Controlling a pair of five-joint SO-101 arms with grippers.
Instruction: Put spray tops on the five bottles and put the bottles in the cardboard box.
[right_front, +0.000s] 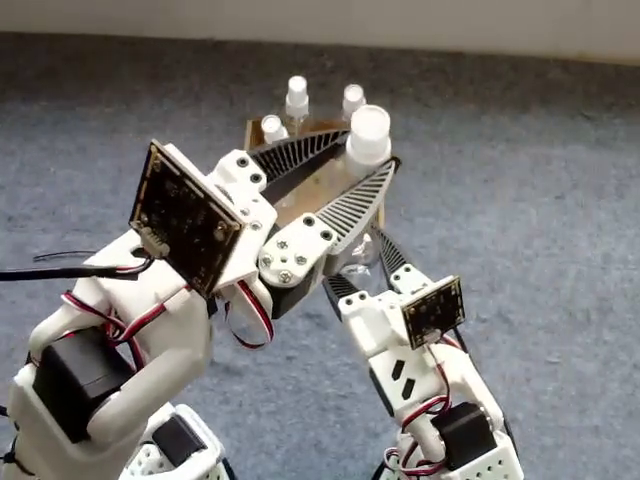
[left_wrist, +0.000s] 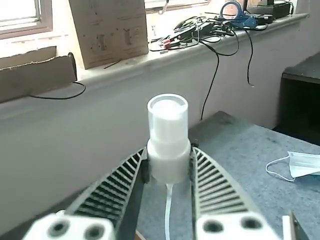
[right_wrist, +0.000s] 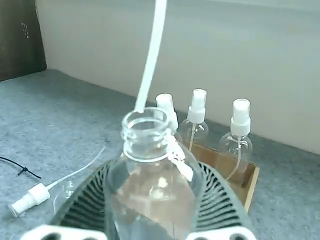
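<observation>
While in box (right_wrist: 249, 181), 3 capped bottles (right_wrist: 239, 144)

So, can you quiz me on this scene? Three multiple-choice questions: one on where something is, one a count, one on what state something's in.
1. Where is the loose spray top?
A) on a shelf
B) on the grey surface
C) in a person's hand

2. How many capped bottles stand in the cardboard box?
A) three
B) one
C) five

3. The clear bottle in the right gripper is:
A) capped
B) lying on its side
C) upright, neck open

Answers:
1 B: it lies flat on the grey surface beside the gripper.
2 A: three white tops rise from the box.
3 C: its neck is bare, and the tube of the spray top held by the left gripper reaches its mouth.
</observation>
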